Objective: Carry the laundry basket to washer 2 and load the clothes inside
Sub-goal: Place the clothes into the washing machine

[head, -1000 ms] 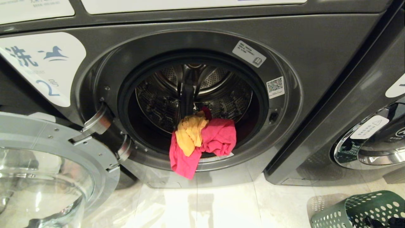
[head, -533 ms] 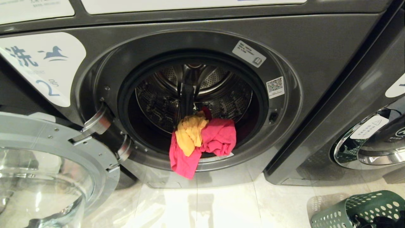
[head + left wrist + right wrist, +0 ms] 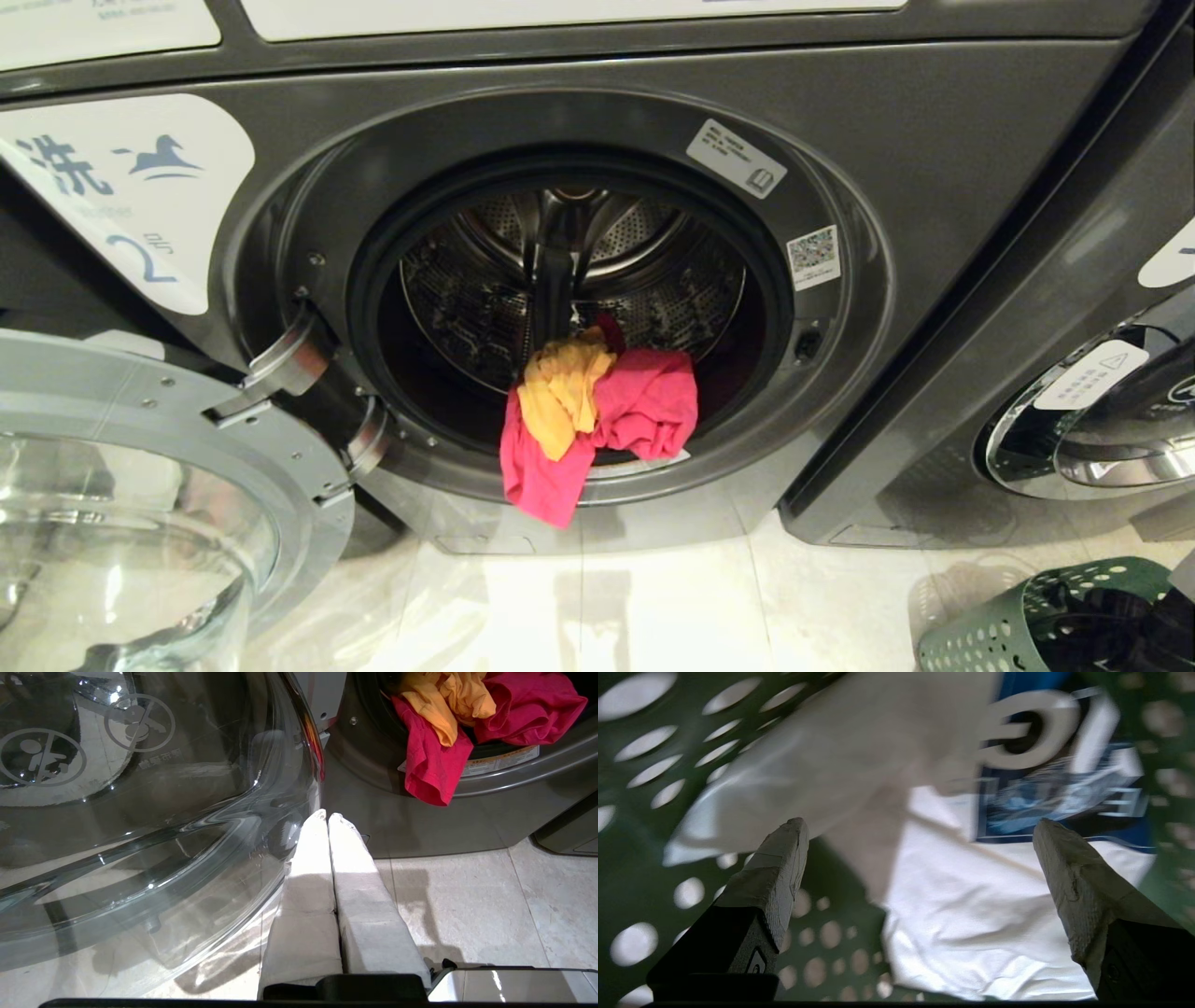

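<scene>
Right pincer (image 3: 920, 830) (spread) over crumpled white garment (image 3: 971, 914)

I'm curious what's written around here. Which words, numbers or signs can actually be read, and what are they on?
"洗" and "2", with a blue horse: white label on washer 2.
Two crossed-circle warning signs: glass door; the caption beneath is too small.
QR sticker, grey sticker: too small.
White shirt's blue print: blurred.

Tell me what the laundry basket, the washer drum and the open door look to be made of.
Laundry basket: matte green plastic, judging by its moulded round holes. Drum: shiny perforated metal, probably stainless steel. Door: clear glass bowl with reflections, in a silvery ring, metal or plated plastic.
</scene>
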Tool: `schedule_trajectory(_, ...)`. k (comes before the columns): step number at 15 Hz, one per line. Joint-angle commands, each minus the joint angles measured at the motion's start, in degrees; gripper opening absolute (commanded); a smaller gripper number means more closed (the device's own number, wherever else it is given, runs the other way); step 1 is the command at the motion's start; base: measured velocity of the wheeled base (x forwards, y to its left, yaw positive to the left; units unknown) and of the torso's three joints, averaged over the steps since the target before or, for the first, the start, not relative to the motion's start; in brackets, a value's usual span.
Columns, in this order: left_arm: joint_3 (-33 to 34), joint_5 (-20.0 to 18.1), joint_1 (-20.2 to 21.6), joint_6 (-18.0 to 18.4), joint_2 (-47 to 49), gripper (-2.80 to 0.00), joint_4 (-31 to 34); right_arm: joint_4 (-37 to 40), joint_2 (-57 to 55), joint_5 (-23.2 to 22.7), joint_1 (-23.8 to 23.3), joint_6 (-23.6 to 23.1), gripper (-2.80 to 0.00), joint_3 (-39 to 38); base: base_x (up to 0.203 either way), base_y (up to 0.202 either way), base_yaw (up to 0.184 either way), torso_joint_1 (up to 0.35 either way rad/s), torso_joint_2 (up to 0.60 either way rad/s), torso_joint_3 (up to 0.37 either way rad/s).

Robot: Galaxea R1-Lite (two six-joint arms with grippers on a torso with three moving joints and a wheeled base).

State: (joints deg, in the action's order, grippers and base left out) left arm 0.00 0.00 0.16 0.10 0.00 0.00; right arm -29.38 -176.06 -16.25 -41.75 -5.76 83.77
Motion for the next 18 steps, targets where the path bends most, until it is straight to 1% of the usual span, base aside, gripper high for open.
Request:
schedule_trajectory(1, 0.09, 0.0, 0.02, -0.01, 0.0, -2.8, 0.0, -2.52, 0.02, 4.06, 0.07, 0.75, 0.0, 1.14, 0.0, 0.0, 0.0, 0.0, 0.0, 0.0)
schedule_trajectory(3, 0.09, 0.0, 0.02, -0.01, 0.0, -2.8, 0.0, -5.66, 0.01, 5.62, 0.0, 2.81, 0.0, 0.83, 0.0, 0.0, 0.0, 0.0, 0.0, 0.0)
schedule_trajectory(4, 0.09, 0.0, 0.02, -0.01, 0.0, -2.8, 0.0, -6.9, 0.01, 6.56, 0.0, 3.06, 0.0, 0.22, 0.0, 0.0, 0.0, 0.0, 0.0, 0.0)
schedule_trajectory(7, 0.09, 0.0, 0.02, -0.01, 0.0, -2.8, 0.0, -7.11, 0.01, 7.13, 0.01, 2.84, 0.0, -1.27, 0.0, 0.0, 0.0, 0.0, 0.0, 0.0)
schedule_trajectory(8, 0.09, 0.0, 0.02, -0.01, 0.0, -2.8, 0.0, -7.28, 0.07, 8.6, -0.04, 2.45, 0.0, -2.58, 0.0, 0.0, 0.0, 0.0, 0.0, 0.0)
schedule_trajectory(10, 0.09, 0.0, 0.02, -0.01, 0.0, -2.8, 0.0, -7.41, 0.1, 14.1, -0.32, -1.76, 0.0, -5.15, 0.0, 0.0, 0.0, 0.0, 0.0, 0.0)
schedule_trajectory(11, 0.09, 0.0, 0.02, -0.01, 0.03, -2.8, 0.0, -7.94, 0.1, 16.02, -0.46, -3.49, 0.0, -6.78, 0.0, 0.0, 0.0, 0.0, 0.0, 0.0)
schedule_trajectory(14, 0.09, 0.0, 0.02, -0.01, 0.0, -2.8, 0.0, -10.04, 0.88, 16.5, -0.57, -4.16, 0.0, -12.01, 0.0, 0.0, 0.0, 0.0, 0.0, 0.0)
schedule_trajectory(17, 0.09, 0.0, 0.02, -0.01, 0.0, -2.8, 0.0, -15.98, 0.61, 16.36, -1.37, -4.17, 0.0, -14.16, 0.0, 0.0, 0.0, 0.0, 0.0, 0.0)
schedule_trajectory(18, 0.09, 0.0, 0.02, -0.01, 0.0, -2.8, 0.0, -16.92, 0.63, 16.33, -1.49, -4.17, 0.0, -14.42, 0.0, 0.0, 0.0, 0.0, 0.0, 0.0)
